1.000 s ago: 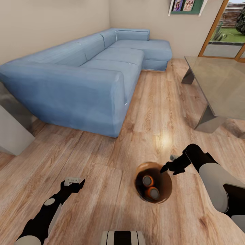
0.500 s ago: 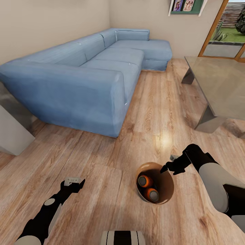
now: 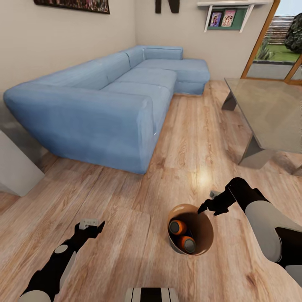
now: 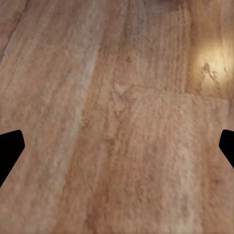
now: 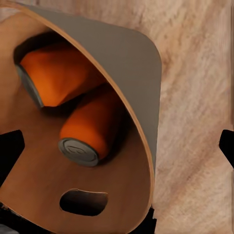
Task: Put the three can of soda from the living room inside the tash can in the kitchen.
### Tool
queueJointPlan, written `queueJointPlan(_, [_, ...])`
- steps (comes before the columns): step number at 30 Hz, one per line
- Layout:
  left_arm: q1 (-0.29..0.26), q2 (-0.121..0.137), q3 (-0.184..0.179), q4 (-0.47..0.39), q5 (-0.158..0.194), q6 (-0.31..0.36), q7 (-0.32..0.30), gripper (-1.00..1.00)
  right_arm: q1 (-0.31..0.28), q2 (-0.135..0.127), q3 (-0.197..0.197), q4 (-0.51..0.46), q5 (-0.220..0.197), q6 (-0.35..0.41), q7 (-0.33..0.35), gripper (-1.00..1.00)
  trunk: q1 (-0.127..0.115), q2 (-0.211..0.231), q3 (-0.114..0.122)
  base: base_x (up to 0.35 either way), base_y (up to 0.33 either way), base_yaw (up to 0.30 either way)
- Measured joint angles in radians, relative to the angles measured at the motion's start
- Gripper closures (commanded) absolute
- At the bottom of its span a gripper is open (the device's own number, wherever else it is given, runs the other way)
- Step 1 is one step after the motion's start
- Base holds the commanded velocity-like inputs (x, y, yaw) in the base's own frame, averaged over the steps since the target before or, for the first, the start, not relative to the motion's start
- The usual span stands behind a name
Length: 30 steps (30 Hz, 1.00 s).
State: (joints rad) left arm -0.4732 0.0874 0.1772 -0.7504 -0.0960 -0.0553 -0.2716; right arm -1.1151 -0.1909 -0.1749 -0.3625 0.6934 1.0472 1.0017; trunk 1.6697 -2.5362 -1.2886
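Observation:
The tash can (image 3: 200, 235), a tan tapered bin, stands on the wood floor with my right gripper (image 3: 203, 208) open at its rim. Two orange cans of soda (image 3: 178, 227) (image 3: 187, 243) lie inside it against the lower wall. The right wrist view looks into the tash can (image 5: 58, 170) and shows both orange cans (image 5: 61, 78) (image 5: 90, 129) and the oval handle hole (image 5: 84, 202). My left gripper (image 3: 95, 225) hovers open over bare floor, with nothing between its fingers (image 4: 9, 151). This is the living room; the kitchen is out of view.
A light blue corner sofa (image 3: 109, 105) runs along the left and the far wall. A grey low table (image 3: 268, 113) stands at the right. A pale cabinet corner (image 3: 12, 167) juts in at the left edge. A glass door (image 3: 277, 46) is at the back right.
The head camera has tilted up a little, so the room sits lower in the picture. The tash can has shifted down in the picture with the floor. Both arms have held their pose.

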Motion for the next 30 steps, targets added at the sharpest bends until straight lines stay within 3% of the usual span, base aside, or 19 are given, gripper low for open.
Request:
queueJointPlan(10, [-0.001,0.000,0.000,0.017,0.000,0.000,-0.001,-1.00,0.001,-0.012,0.000,0.000,0.001,0.000,-0.005,-1.00,-0.005,0.002,0.039,0.000,0.000,0.000])
queueJointPlan(30, [-0.001,0.000,-0.001,0.016,-0.001,0.004,-0.001,-1.00,0.003,-0.012,0.000,0.000,0.000,0.000,-0.006,-1.00,-0.014,0.007,0.116,0.000,0.000,0.000])
